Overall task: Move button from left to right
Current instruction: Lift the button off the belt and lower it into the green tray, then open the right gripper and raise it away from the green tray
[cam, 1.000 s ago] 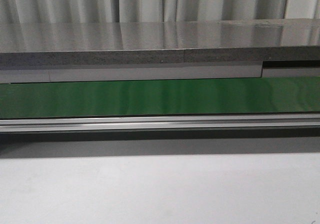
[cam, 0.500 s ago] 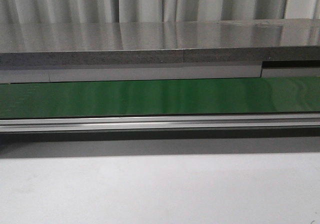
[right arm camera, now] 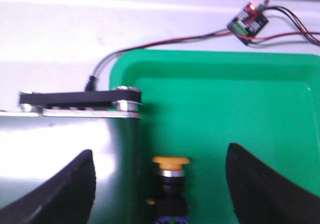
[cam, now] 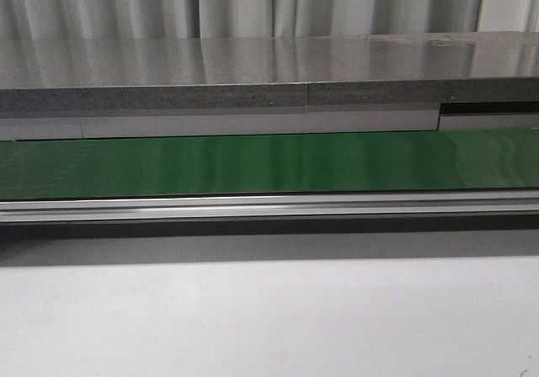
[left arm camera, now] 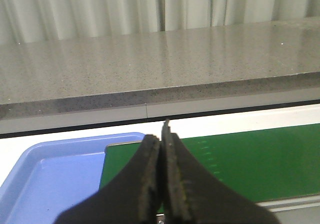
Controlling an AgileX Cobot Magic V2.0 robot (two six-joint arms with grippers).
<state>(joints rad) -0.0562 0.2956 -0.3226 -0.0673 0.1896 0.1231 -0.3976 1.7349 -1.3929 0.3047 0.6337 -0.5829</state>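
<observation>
The button (right arm camera: 170, 184), with a yellow-orange cap on a dark body, lies in the green tray (right arm camera: 235, 109) close to its wall beside the conveyor end. My right gripper (right arm camera: 160, 154) is open, one finger on each side of the button and well apart from it. My left gripper (left arm camera: 161, 136) is shut and empty, over the end of the green belt (left arm camera: 250, 159) next to a blue tray (left arm camera: 50, 179). Neither gripper nor the button shows in the front view.
The green conveyor belt (cam: 269, 162) runs across the front view, with a grey stone counter (cam: 253, 61) behind and the white table (cam: 269, 318) in front. A shiny metal conveyor end (right arm camera: 65, 139), a black bracket (right arm camera: 75, 98) and a small wired circuit board (right arm camera: 248, 21) lie by the green tray.
</observation>
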